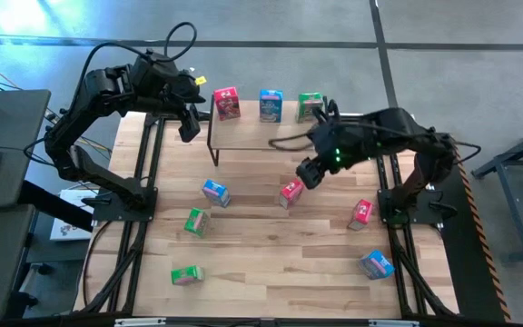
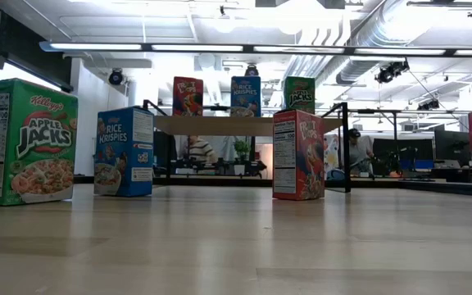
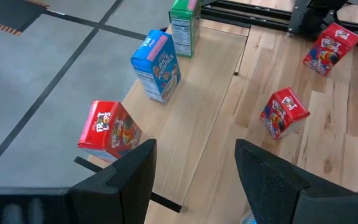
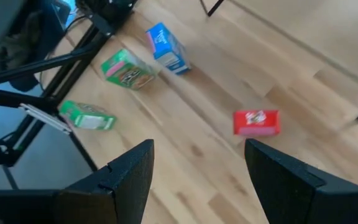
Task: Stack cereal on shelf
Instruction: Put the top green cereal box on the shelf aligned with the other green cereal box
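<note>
Right gripper (image 1: pixel 309 173), its two dark fingers spread and holding nothing, hangs over the middle of the worktop (image 1: pixel 271 263) with a red cereal box (image 1: pixel 290 193) lying just beside and below it, nearer this arm than the left one. Three boxes, red, blue and green, already stand in a row on the shelf (image 1: pixel 243 136), while the left gripper (image 1: pixel 189 127), also spread and empty, waits at the shelf's left end.

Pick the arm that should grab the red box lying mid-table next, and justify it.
Right. The right claw hangs open beside that red box; the left claw is open up by the shelf.
</note>
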`<state>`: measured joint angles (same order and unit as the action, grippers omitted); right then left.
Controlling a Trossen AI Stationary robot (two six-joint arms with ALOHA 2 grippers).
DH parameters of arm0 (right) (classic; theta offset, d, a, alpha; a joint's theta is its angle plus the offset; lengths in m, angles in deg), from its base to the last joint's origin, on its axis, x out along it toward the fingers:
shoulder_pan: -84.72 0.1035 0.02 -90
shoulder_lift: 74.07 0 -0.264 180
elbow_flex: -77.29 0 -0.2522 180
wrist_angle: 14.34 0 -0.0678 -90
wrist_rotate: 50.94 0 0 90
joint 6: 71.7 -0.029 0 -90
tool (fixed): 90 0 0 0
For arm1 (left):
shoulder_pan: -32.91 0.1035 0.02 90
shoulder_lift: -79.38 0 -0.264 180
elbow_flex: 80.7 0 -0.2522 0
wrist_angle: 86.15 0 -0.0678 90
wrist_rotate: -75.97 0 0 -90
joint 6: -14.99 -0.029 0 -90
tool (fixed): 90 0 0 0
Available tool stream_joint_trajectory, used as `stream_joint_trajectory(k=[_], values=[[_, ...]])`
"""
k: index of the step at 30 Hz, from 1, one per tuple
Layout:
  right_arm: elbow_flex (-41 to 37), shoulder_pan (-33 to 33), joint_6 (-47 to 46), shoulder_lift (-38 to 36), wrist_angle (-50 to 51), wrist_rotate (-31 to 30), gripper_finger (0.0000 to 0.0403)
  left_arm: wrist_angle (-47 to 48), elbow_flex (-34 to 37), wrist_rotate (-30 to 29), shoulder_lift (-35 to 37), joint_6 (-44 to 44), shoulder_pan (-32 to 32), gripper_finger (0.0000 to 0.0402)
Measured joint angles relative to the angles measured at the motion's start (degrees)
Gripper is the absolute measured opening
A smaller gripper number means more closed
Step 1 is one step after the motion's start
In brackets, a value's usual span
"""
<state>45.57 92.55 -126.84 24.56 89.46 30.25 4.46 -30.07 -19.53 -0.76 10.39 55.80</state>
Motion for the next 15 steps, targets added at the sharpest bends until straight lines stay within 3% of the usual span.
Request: stream_joint_trajectory(k=[6, 15], values=[[-2.19, 5.74, -10.19, 0.04, -0.08, -3.15, 0.0243, -0.08, 0.00, 0.00, 0.00, -0.02, -0.13, 0.0210], [-13.50, 11.08, -21.50, 0.11, -0.04, 1.97, 0.0243, -0.10, 0.00, 0.00, 0.00, -0.12, -0.13, 0.0210]])
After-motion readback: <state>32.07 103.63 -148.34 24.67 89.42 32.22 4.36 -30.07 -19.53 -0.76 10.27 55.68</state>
